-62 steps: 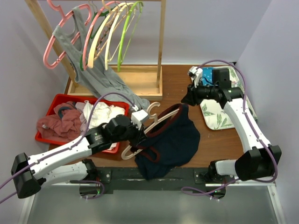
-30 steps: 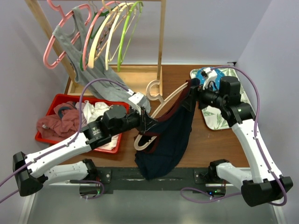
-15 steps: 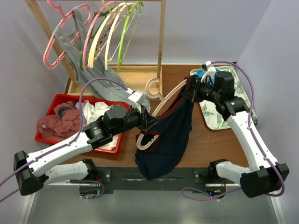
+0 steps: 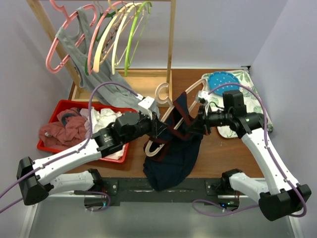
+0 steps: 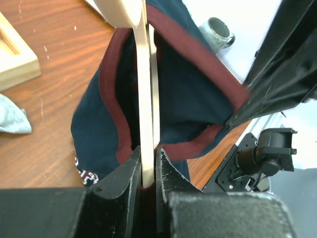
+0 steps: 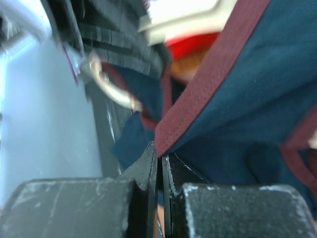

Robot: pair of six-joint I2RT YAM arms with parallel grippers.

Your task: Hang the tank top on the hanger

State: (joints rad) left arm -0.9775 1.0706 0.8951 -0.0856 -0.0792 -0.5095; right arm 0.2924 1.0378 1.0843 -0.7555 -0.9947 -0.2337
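Observation:
The navy tank top (image 4: 176,151) with dark red trim hangs over the tan hanger (image 4: 190,89) above the table's middle, its hem trailing toward the front edge. The hanger's far arm sticks out bare above the cloth. My left gripper (image 4: 157,131) is shut on the hanger's thin bar (image 5: 145,99), with the tank top (image 5: 183,89) draped around it. My right gripper (image 4: 194,125) is shut on the tank top's red-trimmed edge (image 6: 208,74), holding it to the right of the hanger at mid height.
A wooden rack (image 4: 171,44) at the back holds pink, pale yellow and green hangers and a grey tank top (image 4: 94,69). A red bin (image 4: 59,106) of clothes stands at the left. A leaf-patterned tray (image 4: 242,82) with a blue plate lies at the right.
My right gripper has pulled the tank top's edge down and toward the front along the hanger, baring the hanger's far arm. The left gripper has kept the hanger about where it was.

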